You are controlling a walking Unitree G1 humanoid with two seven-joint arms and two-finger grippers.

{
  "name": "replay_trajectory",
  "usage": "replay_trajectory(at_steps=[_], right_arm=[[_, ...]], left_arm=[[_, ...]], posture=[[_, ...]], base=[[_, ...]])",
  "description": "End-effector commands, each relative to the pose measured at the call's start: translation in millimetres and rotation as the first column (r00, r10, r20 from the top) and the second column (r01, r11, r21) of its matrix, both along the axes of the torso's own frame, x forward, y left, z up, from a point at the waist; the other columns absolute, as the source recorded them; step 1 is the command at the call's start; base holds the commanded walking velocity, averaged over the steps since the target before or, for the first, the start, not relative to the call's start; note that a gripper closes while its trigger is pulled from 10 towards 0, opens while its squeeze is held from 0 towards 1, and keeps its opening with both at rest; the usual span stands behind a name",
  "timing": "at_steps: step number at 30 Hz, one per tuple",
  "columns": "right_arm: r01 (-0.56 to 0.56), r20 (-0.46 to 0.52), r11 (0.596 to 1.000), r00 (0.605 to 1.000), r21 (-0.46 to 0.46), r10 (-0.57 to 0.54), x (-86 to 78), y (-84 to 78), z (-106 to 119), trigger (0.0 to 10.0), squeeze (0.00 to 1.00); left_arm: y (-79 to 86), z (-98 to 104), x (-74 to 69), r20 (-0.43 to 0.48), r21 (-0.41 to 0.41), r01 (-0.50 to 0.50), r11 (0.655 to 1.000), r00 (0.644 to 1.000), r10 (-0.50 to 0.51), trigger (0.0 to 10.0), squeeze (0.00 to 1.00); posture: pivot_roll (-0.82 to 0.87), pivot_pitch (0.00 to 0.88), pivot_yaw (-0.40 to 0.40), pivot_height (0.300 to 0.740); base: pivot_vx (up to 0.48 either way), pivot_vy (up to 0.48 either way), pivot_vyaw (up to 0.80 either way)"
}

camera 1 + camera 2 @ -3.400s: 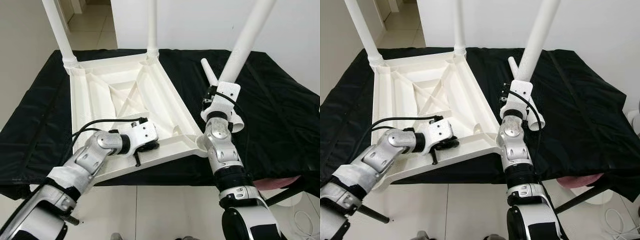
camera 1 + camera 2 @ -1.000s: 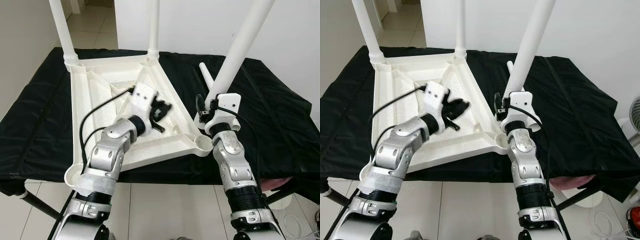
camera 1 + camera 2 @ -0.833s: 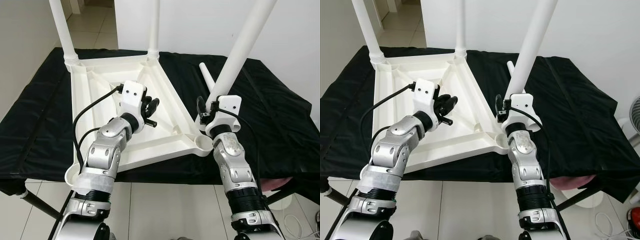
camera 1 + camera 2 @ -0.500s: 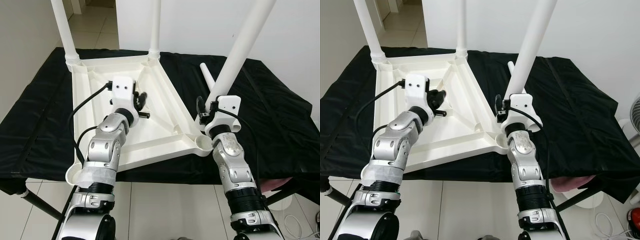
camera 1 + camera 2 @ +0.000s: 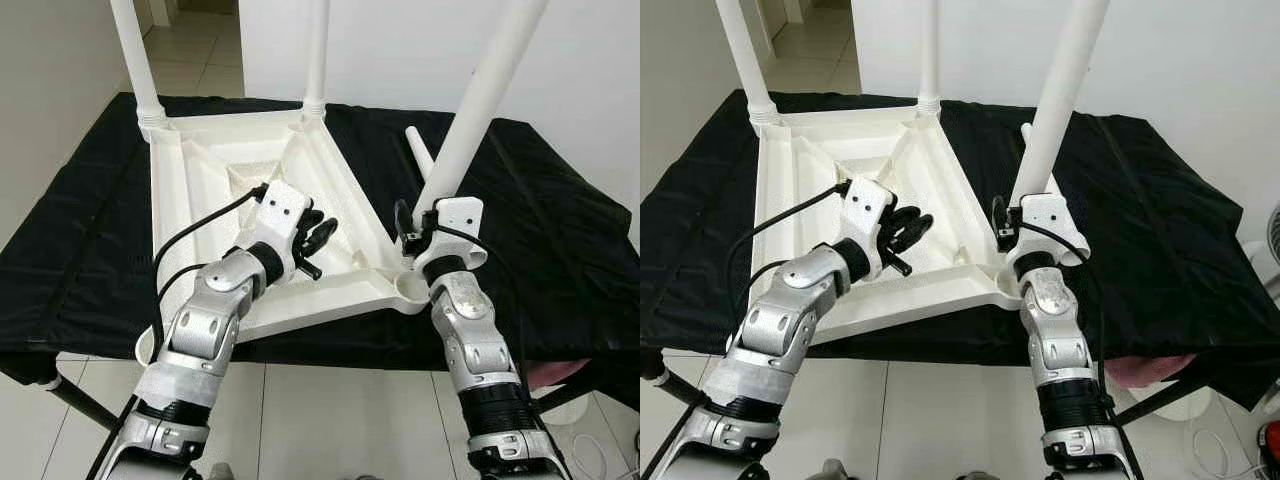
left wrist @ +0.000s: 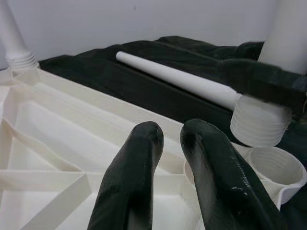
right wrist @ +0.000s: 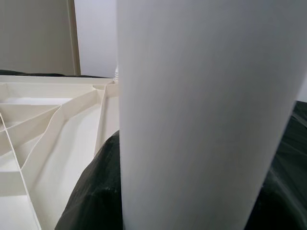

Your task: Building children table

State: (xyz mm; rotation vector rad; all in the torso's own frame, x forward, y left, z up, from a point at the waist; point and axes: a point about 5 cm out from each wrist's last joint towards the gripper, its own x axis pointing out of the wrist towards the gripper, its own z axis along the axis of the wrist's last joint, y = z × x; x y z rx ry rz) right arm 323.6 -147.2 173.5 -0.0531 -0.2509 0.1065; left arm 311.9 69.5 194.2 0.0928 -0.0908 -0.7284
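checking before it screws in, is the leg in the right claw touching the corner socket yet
Apart. The left wrist view shows the leg, its threaded end hanging above and beside the open socket, with a gap. The right claw grips the leg.

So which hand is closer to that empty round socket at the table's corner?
Right. The right hand holds a leg just above the socket; the left hand hovers over the tabletop, further in.

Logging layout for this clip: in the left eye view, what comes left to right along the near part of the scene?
Left gripper over the upturned tabletop → empty corner socket → right gripper holding the white leg.
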Motion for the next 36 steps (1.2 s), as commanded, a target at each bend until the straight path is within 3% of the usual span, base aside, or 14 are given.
replay_trajectory(at_steps=[1,11,24,29,36], right_arm=[[-0.018,-0.011,1.0,1.0,-0.023,0.018,-3.9,-0.2,-2,10.0,0.0],[-0.077,-0.035,0.996,0.997,-0.055,0.075,-15.2,1.5,-8,10.0,0.0],[-0.114,-0.095,0.989,0.99,-0.095,0.105,-28.8,-3.5,-27,10.0,0.0],[-0.151,-0.142,0.985,0.98,-0.081,0.138,-25.2,-2.2,-44,10.0,0.0],[-0.197,-0.145,0.977,0.972,-0.087,0.183,-24.4,3.2,-48,10.0,0.0]], left_arm=[[-10.1,-3,-12.2,-0.001,0.024,0.183,0.983,0.983,-0.183,10.0,0.0],[-20.2,-12,-28.9,-0.038,0.066,0.361,0.93,0.933,-0.359,10.0,0.0],[-21.7,-9,-37.9,-0.049,0.06,0.447,0.892,0.894,-0.445,10.0,0.0],[-20.8,-15,-40.7,-0.088,0.052,0.477,0.877,0.877,-0.472,10.0,0.0],[-20.8,-15,-41.7,-0.085,0.056,0.48,0.875,0.876,-0.475,10.0,0.0]], posture=[[-0.04,0.0,-0.044,0.74],[-0.05,0.0,-0.048,0.74],[-0.07,0.0,-0.045,0.74],[-0.07,0.0,-0.041,0.74],[-0.07,0.0,-0.041,0.74]], base=[[0.0,0.0,0.0],[0.0,0.0,0.0],[0.0,0.0,0.0],[0.0,0.0,0.0],[0.0,0.0,0.0]])
